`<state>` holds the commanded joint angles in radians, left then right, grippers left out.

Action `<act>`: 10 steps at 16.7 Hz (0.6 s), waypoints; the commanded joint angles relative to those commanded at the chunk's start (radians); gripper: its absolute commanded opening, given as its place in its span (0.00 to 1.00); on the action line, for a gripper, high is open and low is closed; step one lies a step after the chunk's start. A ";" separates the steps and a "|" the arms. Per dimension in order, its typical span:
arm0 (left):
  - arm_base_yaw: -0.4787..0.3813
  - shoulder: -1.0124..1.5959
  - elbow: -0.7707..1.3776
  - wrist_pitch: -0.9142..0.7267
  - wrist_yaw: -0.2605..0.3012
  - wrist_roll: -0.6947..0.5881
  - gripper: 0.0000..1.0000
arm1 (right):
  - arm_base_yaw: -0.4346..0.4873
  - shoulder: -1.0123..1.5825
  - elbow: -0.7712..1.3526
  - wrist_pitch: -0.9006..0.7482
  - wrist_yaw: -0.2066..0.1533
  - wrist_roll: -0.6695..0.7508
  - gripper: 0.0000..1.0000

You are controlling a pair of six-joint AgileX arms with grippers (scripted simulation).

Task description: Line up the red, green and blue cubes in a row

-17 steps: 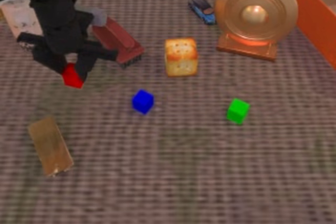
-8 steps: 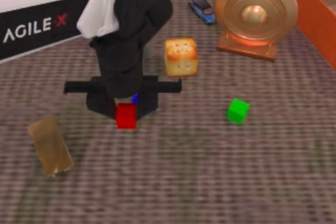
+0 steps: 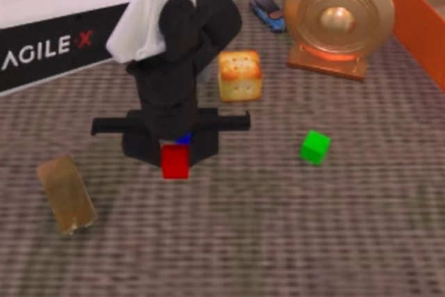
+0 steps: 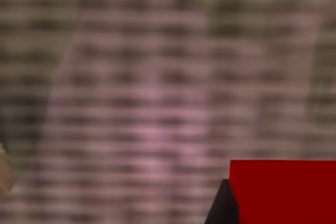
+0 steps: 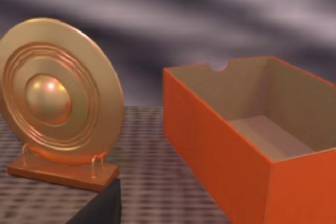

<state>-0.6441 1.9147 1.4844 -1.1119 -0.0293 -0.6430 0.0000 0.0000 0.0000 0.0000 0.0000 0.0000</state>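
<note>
My left gripper is shut on the red cube, left of the table's middle. In the left wrist view the red cube sits against one dark finger. The blue cube shows only as a sliver just behind the red one; the gripper hides the rest. The green cube lies alone to the right, on about the same line. My right gripper is out of the top view and shows only as a dark part in its wrist view.
A tan toast-like block stands behind the cubes. A gold disc on a stand, a small blue toy car and an open orange box are at the back right. A tan slab lies at front left.
My left arm carried the red cube from the far left to just in front of the blue cube. In the last half second it shifted slightly right and forward.
</note>
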 joint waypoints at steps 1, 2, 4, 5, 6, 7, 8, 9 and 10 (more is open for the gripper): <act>-0.001 0.004 -0.010 0.014 0.000 0.001 0.00 | 0.000 0.000 0.000 0.000 0.000 0.000 1.00; -0.001 0.010 -0.027 0.038 0.000 0.002 0.00 | 0.000 0.000 0.000 0.000 0.000 0.000 1.00; 0.001 0.031 -0.073 0.108 0.001 0.002 0.00 | 0.000 0.000 0.000 0.000 0.000 0.000 1.00; 0.002 0.043 -0.100 0.149 0.001 0.002 0.00 | 0.000 0.000 0.000 0.000 0.000 0.000 1.00; 0.002 0.055 -0.125 0.188 0.001 0.003 0.00 | 0.000 0.000 0.000 0.000 0.000 0.000 1.00; 0.002 0.065 -0.147 0.220 0.000 0.003 0.00 | 0.000 0.000 0.000 0.000 0.000 0.000 1.00; 0.002 0.073 -0.163 0.243 0.000 0.003 0.00 | 0.000 0.000 0.000 0.000 0.000 0.000 1.00; 0.001 0.078 -0.172 0.254 0.000 0.003 0.00 | 0.000 0.000 0.000 0.000 0.000 0.000 1.00; 0.001 0.079 -0.174 0.256 0.000 0.003 0.00 | 0.000 0.000 0.000 0.000 0.000 0.000 1.00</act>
<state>-0.6428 1.9936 1.3109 -0.8561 -0.0298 -0.6397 0.0000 0.0000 0.0000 0.0000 0.0000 0.0000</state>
